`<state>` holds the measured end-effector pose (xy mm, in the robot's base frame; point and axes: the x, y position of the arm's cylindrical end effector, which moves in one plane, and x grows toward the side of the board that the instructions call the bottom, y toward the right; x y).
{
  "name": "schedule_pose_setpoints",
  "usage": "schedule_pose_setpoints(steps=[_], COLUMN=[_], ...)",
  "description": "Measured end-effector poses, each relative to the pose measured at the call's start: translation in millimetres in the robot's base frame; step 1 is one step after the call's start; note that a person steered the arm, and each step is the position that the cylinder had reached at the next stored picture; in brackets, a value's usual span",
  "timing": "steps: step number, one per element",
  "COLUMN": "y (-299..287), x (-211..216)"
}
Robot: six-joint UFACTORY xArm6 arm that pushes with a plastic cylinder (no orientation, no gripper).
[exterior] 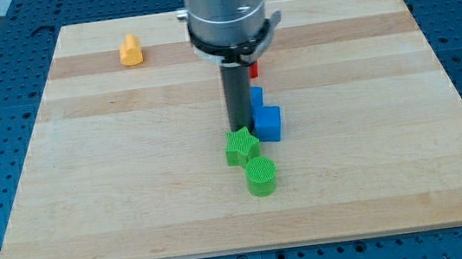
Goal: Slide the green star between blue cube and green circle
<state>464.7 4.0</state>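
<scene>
My tip (240, 130) has no jaws to release or clench; it is a plain rod, and it stands at the top edge of the green star (241, 147), touching or nearly so. The star sits near the middle of the board (89, 189), with the blue cube (269, 123) just up and to the view's right of it and the green circle (262, 176) just below and slightly right. All three are packed close, so the star looks roughly in the gap already, though a little to the left of the line joining cube and circle. The risk from here is overshoot: a push toward the view's bottom would drive the star into the circle and shove it away. A push to the right could catch the cube's corner with the rod's side and spread the pair. A second blue block (256, 96) and a red block (253, 71) sit partly hidden behind the rod, and an orange block (129, 50) lies well apart at top left.
</scene>
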Motion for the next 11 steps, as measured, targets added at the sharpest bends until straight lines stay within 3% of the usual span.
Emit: schedule_pose_setpoints(steps=[6,9,11], y=[-73.7,-62.8,-46.2], x=[6.4,10.8,47.5])
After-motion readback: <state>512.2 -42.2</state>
